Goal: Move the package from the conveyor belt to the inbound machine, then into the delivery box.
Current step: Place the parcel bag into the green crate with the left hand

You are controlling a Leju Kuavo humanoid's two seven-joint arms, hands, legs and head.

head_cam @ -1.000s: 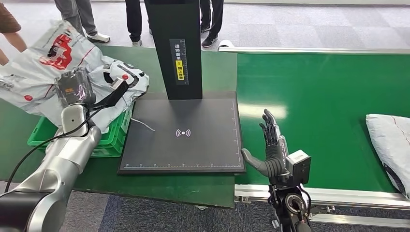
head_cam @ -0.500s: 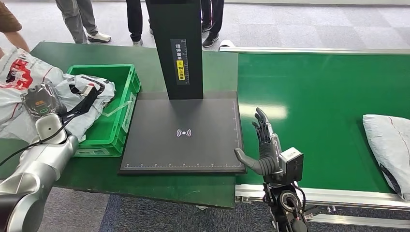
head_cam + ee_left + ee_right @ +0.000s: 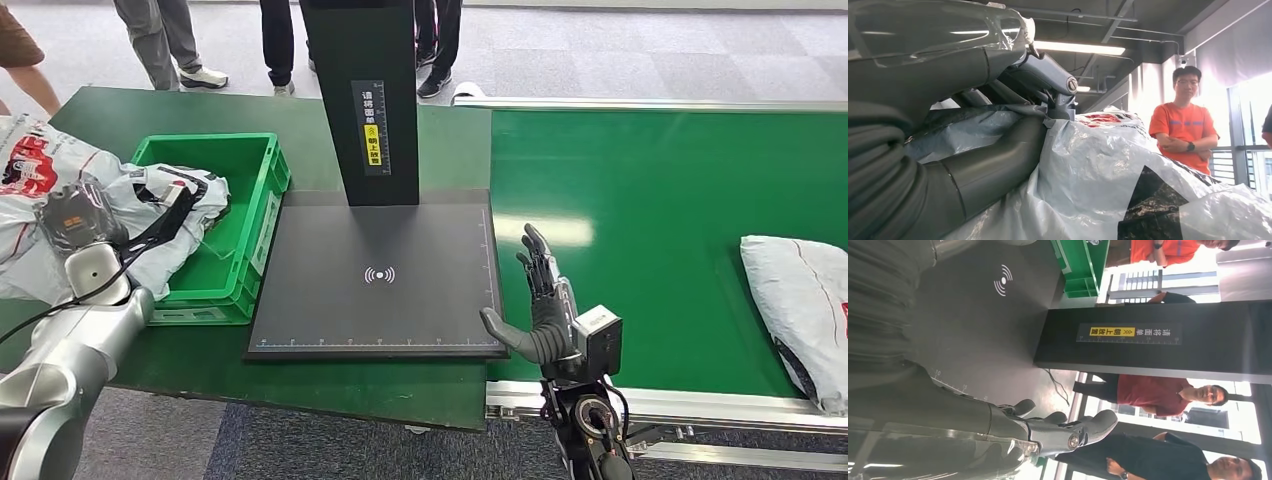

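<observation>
Grey plastic package (image 3: 150,215) lies half in the green delivery box (image 3: 262,190), at 9 o'clock of the inbound machine (image 3: 380,270). Left hand (image 3: 165,215) grips it for lowering. Right hand (image 3: 545,310), fingers apart, waits beside the conveyor belt (image 3: 650,200) for the next package (image 3: 800,300).

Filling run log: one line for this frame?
left hand: holds package at green box | right hand: open | next package: on belt

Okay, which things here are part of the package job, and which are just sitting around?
Job:
left hand gripping the grey package
green delivery box
inbound machine's black scan pad
conveyor belt
second package on the belt

Just around:
open right hand
people's legs beyond the table
</observation>
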